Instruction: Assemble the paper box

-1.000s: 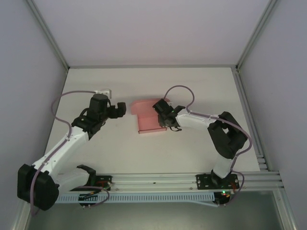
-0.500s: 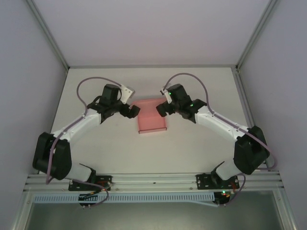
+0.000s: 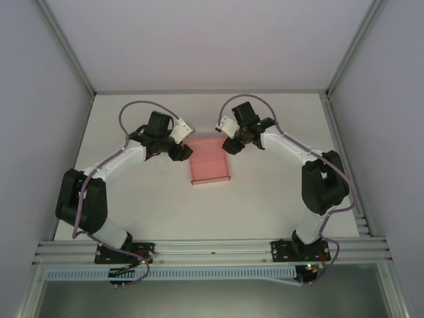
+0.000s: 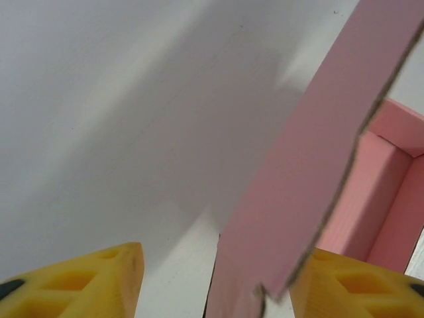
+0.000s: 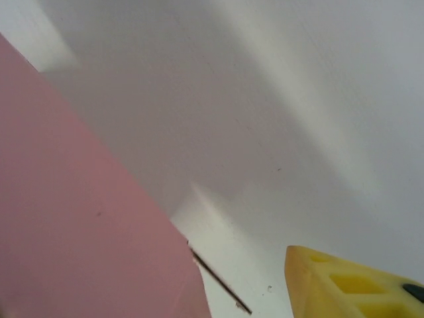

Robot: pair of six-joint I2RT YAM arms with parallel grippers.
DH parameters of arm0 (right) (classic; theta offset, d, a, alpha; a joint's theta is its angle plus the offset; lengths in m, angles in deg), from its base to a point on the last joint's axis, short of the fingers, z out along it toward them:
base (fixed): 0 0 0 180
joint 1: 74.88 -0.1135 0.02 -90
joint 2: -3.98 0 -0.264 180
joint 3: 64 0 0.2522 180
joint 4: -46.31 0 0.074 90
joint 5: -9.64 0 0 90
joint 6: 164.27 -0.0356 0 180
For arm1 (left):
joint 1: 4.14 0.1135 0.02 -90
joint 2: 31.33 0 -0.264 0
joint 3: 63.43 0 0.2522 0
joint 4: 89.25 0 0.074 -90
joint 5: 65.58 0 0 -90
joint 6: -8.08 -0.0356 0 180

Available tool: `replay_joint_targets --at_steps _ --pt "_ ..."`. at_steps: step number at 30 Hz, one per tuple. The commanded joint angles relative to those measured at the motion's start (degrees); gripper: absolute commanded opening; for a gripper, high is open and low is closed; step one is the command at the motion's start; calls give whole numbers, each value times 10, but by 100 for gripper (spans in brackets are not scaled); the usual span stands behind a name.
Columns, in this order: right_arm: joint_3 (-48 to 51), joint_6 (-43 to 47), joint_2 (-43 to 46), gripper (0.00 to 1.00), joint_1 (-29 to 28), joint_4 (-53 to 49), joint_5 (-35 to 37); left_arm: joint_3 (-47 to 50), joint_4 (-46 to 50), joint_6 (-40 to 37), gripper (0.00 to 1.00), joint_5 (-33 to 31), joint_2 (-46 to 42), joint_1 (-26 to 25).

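Pink card paper box [image 3: 210,165] sits mid-way across the white table [image 3: 152,205]. My left gripper [image 3: 184,152] is at its 10 o'clock corner, yellow fingers [image 4: 99,281] spread, with a raised flap [image 4: 291,172] between them. My right gripper [image 3: 231,146] is at 1 o'clock, jaws apart, its 1 visible finger [image 5: 351,285] clear of the card.

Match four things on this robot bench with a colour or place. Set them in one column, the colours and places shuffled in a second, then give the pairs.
Things:
1. paper box
2. left gripper
3. right gripper
4. table

Colour or place:
A. white
B. at the box's far right corner
C. salmon pink
D. at the box's far left corner

Pairs: 1-C, 2-D, 3-B, 4-A
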Motion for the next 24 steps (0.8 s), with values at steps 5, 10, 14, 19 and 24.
replay_joint_targets --at_steps 5,10,14,19,24 --pt "-18 24 -12 27 0 -13 -37 -41 42 -26 34 18 43 1" --pt "-22 3 -9 0 -2 -34 -30 -45 34 7 11 4 30 -2" --pt "4 -65 16 0 -11 -1 12 -51 19 69 5 -69 25 -24" --pt "32 -225 43 0 -34 56 78 -85 17 198 0 -204 35 -58" --pt "49 -429 51 0 -50 102 132 -81 -30 363 0 -226 39 -65"
